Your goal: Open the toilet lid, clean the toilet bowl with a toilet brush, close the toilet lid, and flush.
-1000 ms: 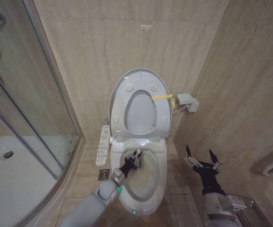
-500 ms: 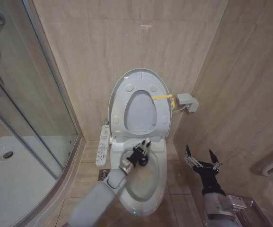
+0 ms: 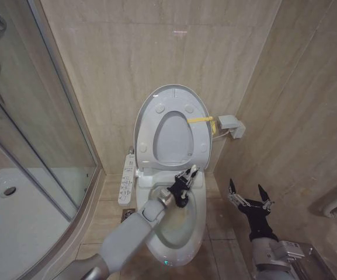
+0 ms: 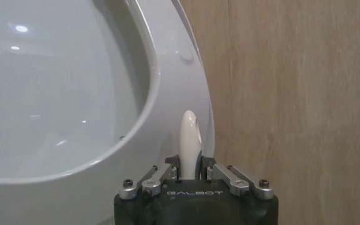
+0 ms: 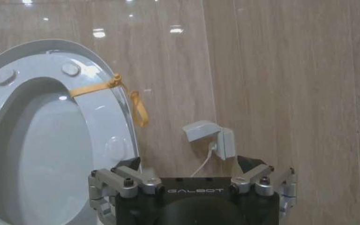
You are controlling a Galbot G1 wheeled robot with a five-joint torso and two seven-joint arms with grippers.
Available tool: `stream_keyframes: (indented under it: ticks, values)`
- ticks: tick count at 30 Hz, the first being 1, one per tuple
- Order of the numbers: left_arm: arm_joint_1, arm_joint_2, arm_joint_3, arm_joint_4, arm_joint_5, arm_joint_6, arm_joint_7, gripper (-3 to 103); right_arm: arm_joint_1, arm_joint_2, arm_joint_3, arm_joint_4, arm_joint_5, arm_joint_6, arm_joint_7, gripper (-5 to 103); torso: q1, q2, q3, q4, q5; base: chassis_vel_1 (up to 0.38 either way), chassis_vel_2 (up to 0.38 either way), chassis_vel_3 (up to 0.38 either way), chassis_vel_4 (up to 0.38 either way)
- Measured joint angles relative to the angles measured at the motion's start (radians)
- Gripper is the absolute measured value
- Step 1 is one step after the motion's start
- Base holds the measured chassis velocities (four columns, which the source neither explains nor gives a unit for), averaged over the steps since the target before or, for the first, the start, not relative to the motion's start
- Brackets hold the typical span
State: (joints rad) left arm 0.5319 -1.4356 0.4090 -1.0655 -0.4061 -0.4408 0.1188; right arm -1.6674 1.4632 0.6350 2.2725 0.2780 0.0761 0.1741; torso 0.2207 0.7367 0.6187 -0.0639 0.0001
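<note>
Reaching over the rear of the toilet bowl (image 3: pixel 183 224) with the left claw (image 3: pixel 185 182), clenched on the toilet brush (image 4: pixel 189 140), its thin white handle standing up between the fingers in the left wrist view. Working just below the toilet lid (image 3: pixel 171 96), which is standing upright against the tiled wall (image 3: pixel 127 52) with the seat ring (image 3: pixel 198 140) raised against it. Hanging well off to the right beside the bowl with the right claw (image 3: pixel 247 195), fingers spread wide, gripping nothing. Showing yellowish staining inside the bowl.
</note>
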Motion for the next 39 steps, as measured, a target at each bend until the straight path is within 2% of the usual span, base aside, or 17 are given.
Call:
stream_keyframes:
  ticks: [10,16,19,23,26,29,36,39]
  values:
    - [0.029,-0.071,0.012,0.017,-0.005,0.000,0.002,22,0.000,0.000,0.000,0.000,0.000,0.000,0.000,100,0.000,0.000,0.000,-0.0001,-0.0001,0.000,0.000,0.000,0.000]
    - [0.038,-0.079,0.015,0.050,-0.003,-0.007,0.012,22,0.000,0.000,0.000,0.000,0.000,0.000,0.000,100,0.000,0.000,0.000,-0.0001,-0.0001,0.000,0.000,0.000,0.000]
    - [0.036,-0.090,0.015,0.126,-0.001,-0.032,0.043,22,0.000,0.000,0.000,0.000,0.000,0.000,0.000,100,0.000,0.000,0.000,0.0000,-0.0001,0.000,0.000,0.000,0.000]
    - [0.034,-0.092,0.014,0.182,-0.004,-0.035,0.058,22,0.000,0.000,0.000,0.000,0.000,0.000,0.000,100,0.000,0.000,0.000,-0.0001,-0.0003,0.000,0.000,0.000,0.000]
    - [0.034,-0.083,0.012,0.189,-0.003,-0.034,0.062,22,0.000,0.000,0.000,0.000,0.000,0.000,0.000,100,0.000,0.000,0.000,-0.0001,-0.0003,0.000,0.000,0.000,0.000]
    - [0.038,-0.073,0.010,0.160,-0.002,-0.030,0.060,22,0.000,0.000,0.000,0.000,0.000,0.000,0.000,100,0.000,0.000,0.000,0.0003,-0.0001,0.000,0.000,0.000,0.000]
    - [0.037,-0.086,0.021,0.005,-0.007,-0.026,0.037,22,0.000,0.000,0.000,0.000,0.000,0.000,0.000,100,0.000,0.000,0.000,-0.0002,0.0000,0.000,0.000,0.000,0.000]
    - [0.037,-0.098,0.031,-0.011,-0.015,-0.025,0.040,22,0.000,0.000,0.000,0.000,0.000,0.000,0.000,100,0.000,0.000,0.000,-0.0004,-0.0002,0.000,0.000,0.000,0.000]
